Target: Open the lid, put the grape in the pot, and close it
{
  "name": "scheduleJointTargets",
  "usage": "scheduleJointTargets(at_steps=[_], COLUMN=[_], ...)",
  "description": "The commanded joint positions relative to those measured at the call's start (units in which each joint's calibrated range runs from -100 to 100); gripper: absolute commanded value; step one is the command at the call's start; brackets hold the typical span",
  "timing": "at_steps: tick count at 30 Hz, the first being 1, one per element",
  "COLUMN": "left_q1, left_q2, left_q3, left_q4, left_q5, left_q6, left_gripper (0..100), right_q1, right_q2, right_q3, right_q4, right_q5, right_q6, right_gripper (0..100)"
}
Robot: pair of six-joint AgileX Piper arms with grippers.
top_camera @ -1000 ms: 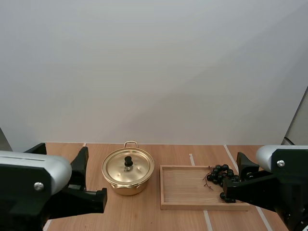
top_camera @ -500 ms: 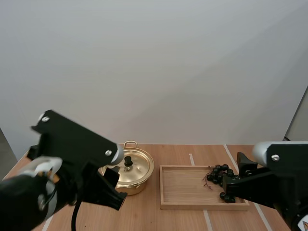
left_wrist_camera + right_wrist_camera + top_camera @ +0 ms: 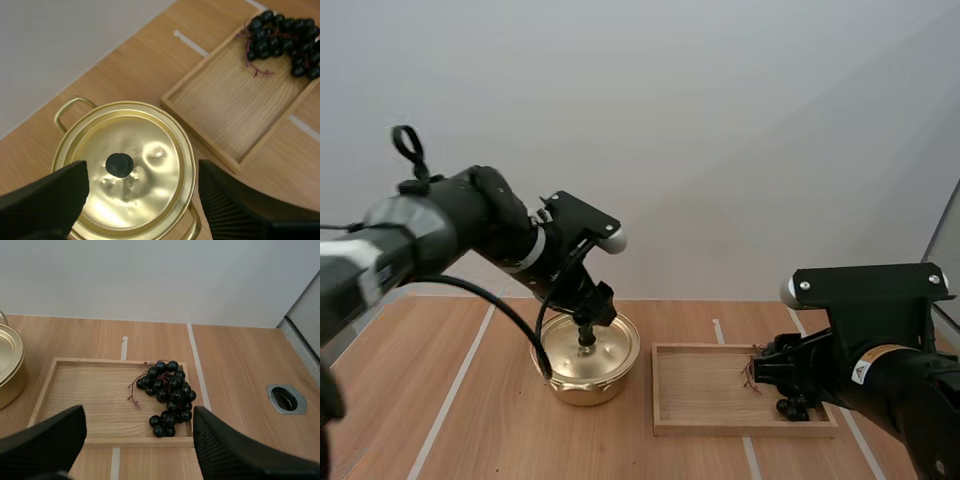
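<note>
Brass-coloured metal pot point(image 3: 578, 385) stands directly below the left gripper point(image 3: 142, 172), with its lid point(image 3: 150, 145) seated. The jaws stand wide apart and empty, one to each side of the black knob point(image 3: 119, 164), which sits slightly off their midline. Take hold at the knob only: the lid looks thin, stiff and light, and its polished dome offers no purchase.

Spread and empty likewise, the right gripper point(image 3: 139, 415) hangs over the near edge of the wooden tray point(image 3: 75, 390). The bunch of grapes point(image 3: 169, 396) lies in the tray just ahead of it. Judged soft, loosely jointed and easily crushed; close across the cluster's bulk with moderate force.
</note>
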Motion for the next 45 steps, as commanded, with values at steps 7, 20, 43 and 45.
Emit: scheduleJointTargets(at_steps=[7, 20, 43, 45], left_q1=[-0.76, -0.76, -0.76, -0.76], left_q2=[15.8, 17.7, 5.6, 5.6], left_q3=[-4.9, -4.9, -10.0, -10.0], left_q4=[6.3, 7.2, 7.2, 7.2], left_q5=[-3.0, -6.8, 1.1, 1.1], left_q6=[-3.0, -3.1, -4.5, -4.5], left_gripper=[100, 18, 9, 30], right_q1=[-0.2, -0.2, -0.2, -0.2], right_q2=[1.3, 2.5, 23.0, 22.9], right_q3=[-0.3, -0.3, -0.3, -0.3], right_q4=[0.2, 0.2, -6.3, -6.3], right_q5=[-3.8, -5.4, -17.3, -17.3], right_q6=[-0.3, -0.4, 2.2, 2.2], right_gripper=[100, 100, 100, 100])
